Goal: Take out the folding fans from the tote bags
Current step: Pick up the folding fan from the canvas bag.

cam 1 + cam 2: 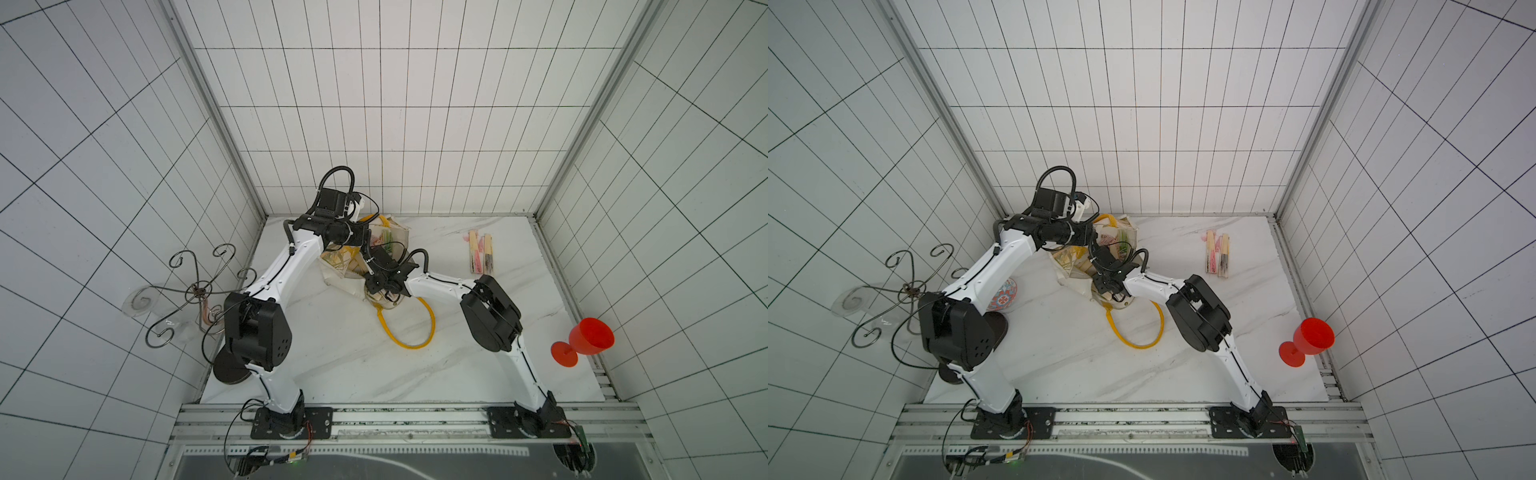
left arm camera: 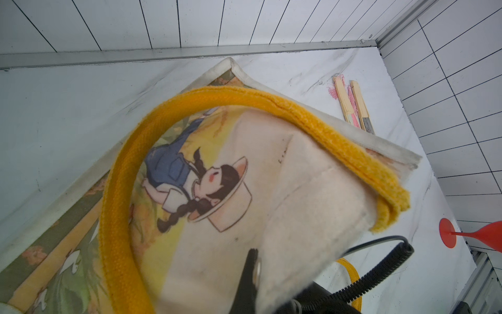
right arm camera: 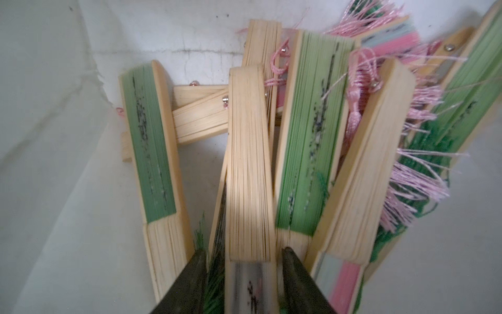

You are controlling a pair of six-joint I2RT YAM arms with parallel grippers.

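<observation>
Right pincer [image 3: 243, 250], spread astride a fan [image 3: 248, 163] in the tote [image 2: 312, 190]; my left pincer [image 2: 254, 266] pinches its cloth. Two fans [image 1: 480, 251] lie out at its 3 o'clock; many remain.

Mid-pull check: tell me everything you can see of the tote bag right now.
The tote bag is smudged cream canvas printed with a cartoon girl in braids and a hat. It lies crumpled on the marble table near the back wall, mouth held open. Of its mustard-yellow handles, one lies looped on the table, the other arches over the print. The left gripper is shut on its rim; the right gripper, jaws apart, reaches inside among the folding fans.
</observation>
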